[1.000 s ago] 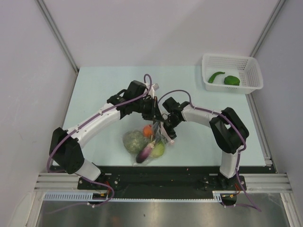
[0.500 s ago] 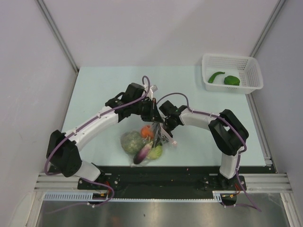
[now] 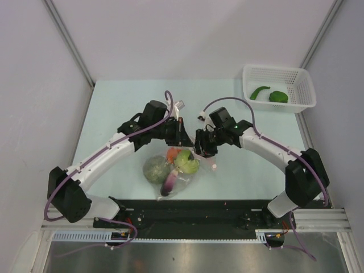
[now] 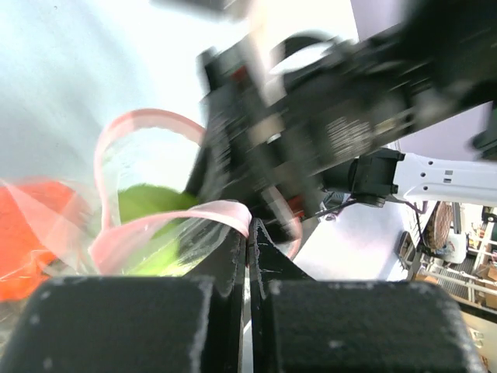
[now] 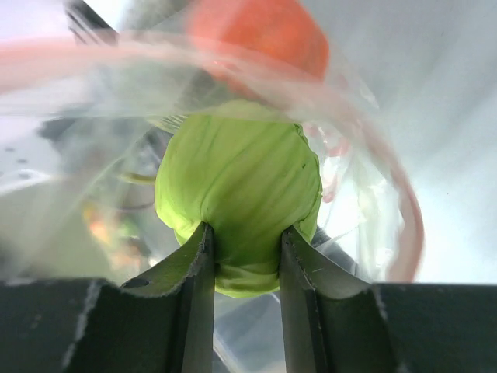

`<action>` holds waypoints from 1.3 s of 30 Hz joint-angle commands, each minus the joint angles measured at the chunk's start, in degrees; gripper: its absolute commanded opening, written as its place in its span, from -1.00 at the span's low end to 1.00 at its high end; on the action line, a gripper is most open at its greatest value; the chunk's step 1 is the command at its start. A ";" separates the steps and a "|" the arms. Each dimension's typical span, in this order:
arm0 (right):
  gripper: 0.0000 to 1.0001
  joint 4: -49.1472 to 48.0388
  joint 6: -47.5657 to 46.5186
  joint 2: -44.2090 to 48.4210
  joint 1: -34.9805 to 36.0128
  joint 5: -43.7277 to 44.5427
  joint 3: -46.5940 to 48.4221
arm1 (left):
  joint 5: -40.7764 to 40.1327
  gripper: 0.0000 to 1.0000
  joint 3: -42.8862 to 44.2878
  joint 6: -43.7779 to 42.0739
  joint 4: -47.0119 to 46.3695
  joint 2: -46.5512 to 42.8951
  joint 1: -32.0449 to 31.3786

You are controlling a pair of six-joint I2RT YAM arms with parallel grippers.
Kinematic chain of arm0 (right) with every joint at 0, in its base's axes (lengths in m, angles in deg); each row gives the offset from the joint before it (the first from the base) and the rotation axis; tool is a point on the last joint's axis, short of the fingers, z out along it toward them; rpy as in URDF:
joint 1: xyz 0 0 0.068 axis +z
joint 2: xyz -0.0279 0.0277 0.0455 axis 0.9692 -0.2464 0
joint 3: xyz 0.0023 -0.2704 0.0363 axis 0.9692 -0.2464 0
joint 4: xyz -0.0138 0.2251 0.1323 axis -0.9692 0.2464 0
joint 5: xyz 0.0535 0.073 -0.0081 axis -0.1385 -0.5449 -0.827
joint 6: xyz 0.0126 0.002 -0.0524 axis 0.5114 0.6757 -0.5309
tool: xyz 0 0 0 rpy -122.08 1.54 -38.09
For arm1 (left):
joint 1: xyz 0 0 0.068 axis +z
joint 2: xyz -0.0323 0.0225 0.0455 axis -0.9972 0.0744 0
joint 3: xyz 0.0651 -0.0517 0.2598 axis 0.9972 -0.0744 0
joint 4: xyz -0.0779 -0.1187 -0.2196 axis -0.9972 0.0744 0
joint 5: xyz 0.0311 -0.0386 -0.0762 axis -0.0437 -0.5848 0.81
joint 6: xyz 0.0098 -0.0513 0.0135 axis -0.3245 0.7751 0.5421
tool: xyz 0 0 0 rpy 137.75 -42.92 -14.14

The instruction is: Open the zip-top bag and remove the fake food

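The clear zip-top bag [image 3: 170, 175] lies at the table's near middle, its mouth held up between both arms. My left gripper [image 4: 249, 227] is shut on the pink zip strip [image 4: 155, 231] at the mouth; from above it [image 3: 181, 136] sits just behind the bag. My right gripper [image 5: 243, 249] reaches into the mouth and is shut on the pale green round piece [image 5: 241, 183], which shows from above [image 3: 186, 161]. The orange-red ball [image 3: 172, 153], the mottled head [image 3: 154, 169] and the purple eggplant [image 3: 169, 185] are inside the bag.
A white mesh basket [image 3: 273, 67] stands at the back right with a dark green pepper [image 3: 260, 91] and another green piece [image 3: 278, 96] in it. White walls close in the table on both sides.
My right gripper has shut on the pale green piece and drawn it up toward the bag's mouth. Both arms have shifted; the right elbow has swung out to the right.
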 commanded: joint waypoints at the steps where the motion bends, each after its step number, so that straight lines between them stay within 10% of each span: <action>1: -0.74 -1.54 2.29 5.48 -2.09 -2.46 1.79 | -0.10 -1.00 -0.77 -0.50 0.49 -2.25 -0.05; 22: -0.77 -9.62 3.68 17.27 -32.75 1.57 2.75 | -1.60 -1.00 1.33 -1.37 4.09 -4.63 0.39; 39: -0.47 -35.47 13.62 -9.70 -53.95 16.43 13.46 | 2.62 -1.00 3.62 -4.09 4.88 -1.47 0.30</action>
